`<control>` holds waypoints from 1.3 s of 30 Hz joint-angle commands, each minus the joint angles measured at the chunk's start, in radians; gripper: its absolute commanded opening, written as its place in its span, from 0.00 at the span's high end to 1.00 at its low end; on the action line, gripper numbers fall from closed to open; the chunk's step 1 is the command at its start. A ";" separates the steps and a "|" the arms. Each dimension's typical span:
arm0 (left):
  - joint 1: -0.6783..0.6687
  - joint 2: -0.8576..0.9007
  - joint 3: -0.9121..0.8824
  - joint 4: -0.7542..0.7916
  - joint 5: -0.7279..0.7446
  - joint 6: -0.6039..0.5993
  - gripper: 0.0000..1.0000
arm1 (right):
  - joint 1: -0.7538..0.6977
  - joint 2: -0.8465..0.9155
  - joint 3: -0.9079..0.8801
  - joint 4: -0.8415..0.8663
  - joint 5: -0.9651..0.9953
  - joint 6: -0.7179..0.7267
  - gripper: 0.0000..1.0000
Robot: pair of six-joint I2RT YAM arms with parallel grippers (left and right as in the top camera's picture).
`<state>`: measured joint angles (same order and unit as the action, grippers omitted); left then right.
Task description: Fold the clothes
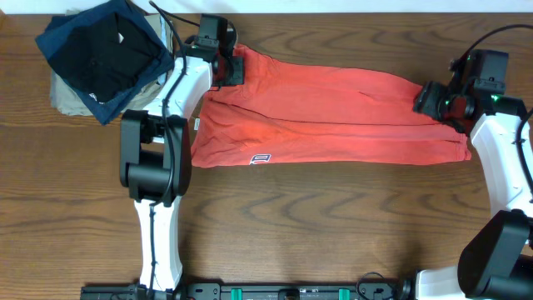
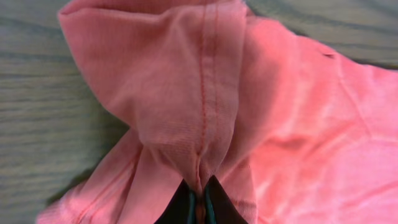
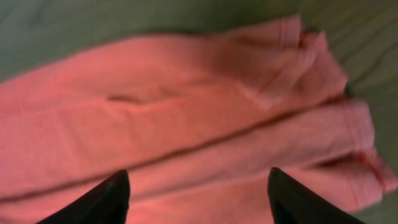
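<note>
We've got the coral-red cotton T-shirt point(image 1: 333, 117) lying as a long band, left gripper point(image 2: 199, 202) pinching one end's seam, right gripper point(image 3: 199, 186) spread wide over the other, so crosswise folds seemingly remain.

Open bench point(image 1: 333, 225) across the lower middle of the frame, passable. Blocked at upper left by a stack of dark and beige garments point(image 1: 104, 54), across the upper middle by the red T-shirt point(image 1: 333, 117), at centre left by the left arm point(image 1: 154, 158).
</note>
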<state>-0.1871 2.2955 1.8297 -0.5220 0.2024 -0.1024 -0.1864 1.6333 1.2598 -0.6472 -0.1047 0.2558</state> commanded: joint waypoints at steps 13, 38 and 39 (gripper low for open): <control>0.001 -0.244 0.007 -0.181 -0.011 0.017 0.94 | -0.069 0.207 0.021 0.148 0.188 0.024 0.35; 0.001 -0.244 0.007 -0.225 -0.012 0.021 0.94 | -0.143 0.377 0.022 0.347 0.148 -0.053 0.37; 0.001 -0.244 0.007 -0.225 -0.012 0.021 0.94 | -0.148 0.379 0.022 0.351 0.148 -0.052 0.39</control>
<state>-0.1871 2.0480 1.8294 -0.7437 0.2028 -0.0994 -0.3115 2.0045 1.2636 -0.3077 0.0418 0.2153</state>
